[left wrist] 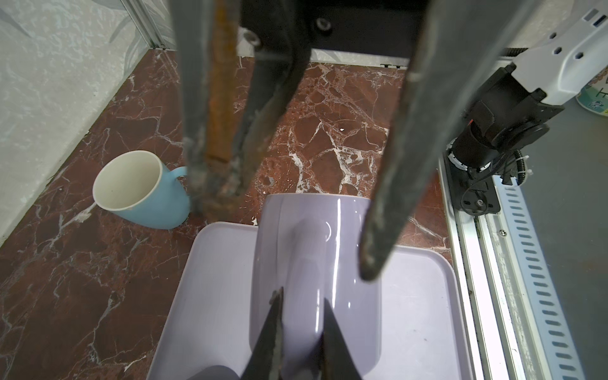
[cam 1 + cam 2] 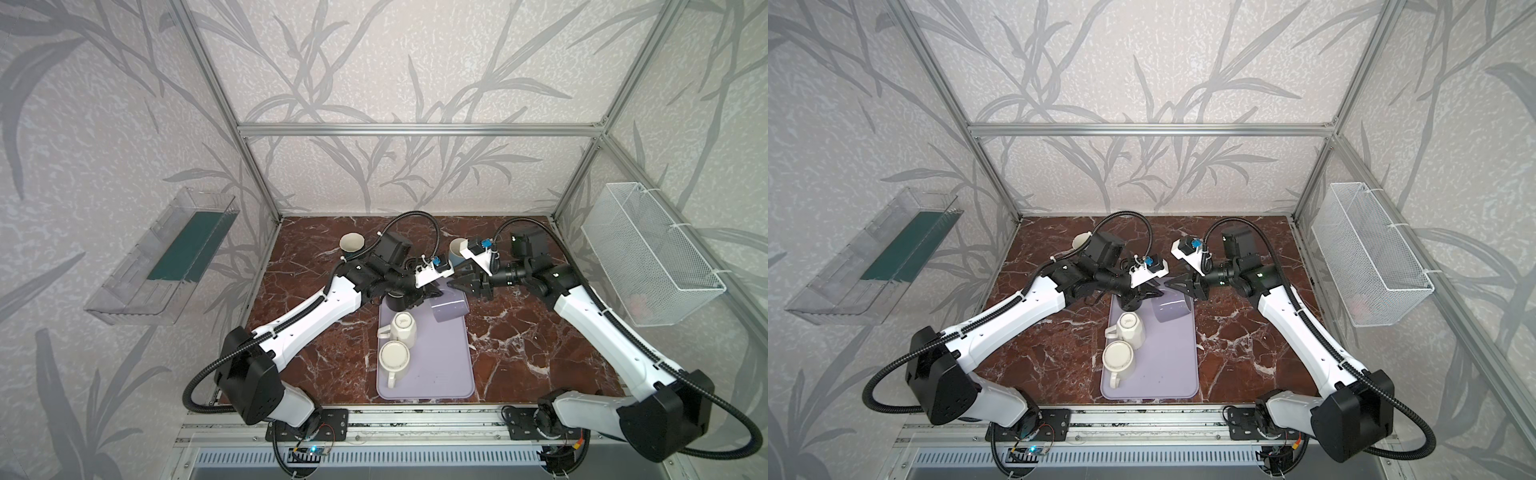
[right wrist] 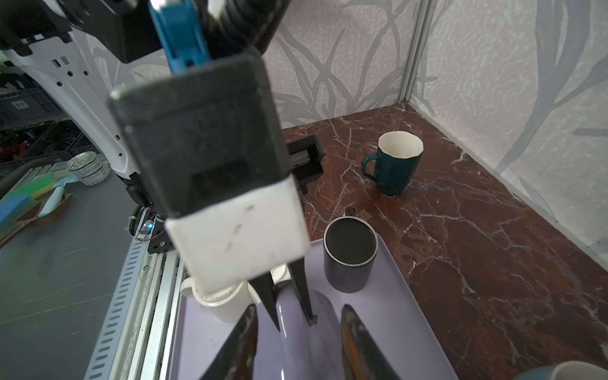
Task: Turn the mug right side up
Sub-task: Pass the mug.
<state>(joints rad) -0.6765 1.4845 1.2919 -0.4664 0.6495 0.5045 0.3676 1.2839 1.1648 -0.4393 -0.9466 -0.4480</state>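
The lilac mug [image 2: 449, 309] is seen on its side at the far right corner of the lilac tray [image 2: 436, 374], its handle turned upward and one end reaching past the tray's edge over the tabletop [image 2: 311, 332]; whether it rests on the tray or is lifted off it cannot be told. The handle is clamped between the fingers [image 1: 274, 329] of the left gripper [image 2: 436, 293], which are drawn close together around it. The right gripper [image 2: 457, 286] is held from the opposite side with its fingers [image 3: 245, 342] spread apart, still short of the mug's body.
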